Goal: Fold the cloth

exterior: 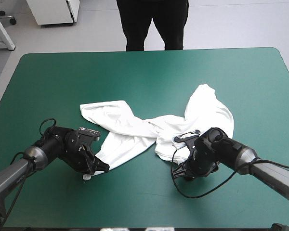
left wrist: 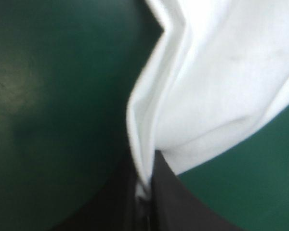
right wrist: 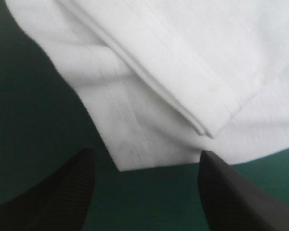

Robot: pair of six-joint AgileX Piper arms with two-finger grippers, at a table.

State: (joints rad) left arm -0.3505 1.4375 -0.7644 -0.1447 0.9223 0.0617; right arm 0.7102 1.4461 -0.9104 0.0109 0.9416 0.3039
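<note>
Item: T-shirt, white, short-sleeved, one. Location: near half of the table's teal-green cover, mostly right of centre and reaching across toward the left arm. Condition: neither spread nor folded. It is twisted into a rumpled band, with a broad lobe on the right toward the far edge, a pinched waist in the middle, and two tongues of fabric running left. One tongue lies flat on the cover; the other slants to the near left. Left gripper: black fingers pressed together on the end of the near-left tongue, with the cloth gathered into pleats where it enters the pinch, as the left wrist view shows. Judged reason: this hold fixes one end of the garment so it can be pulled out straight. Right gripper: fingers standing apart, low over the cover, holding nothing. In the right wrist view a stitched hem corner lies between the tips, not yet pinched, with a second hemmed layer lapped over it farther ahead. Judged reason: the gripper is lined up to take a matching corner. Step in hand, by judgement: securing two corners ahead of spreading; folding proper not begun. Handling note: the lapped layers ahead of the right gripper invite a pinch of two thicknesses rather than one, which would likely keep the twist in when the arms part.
</note>
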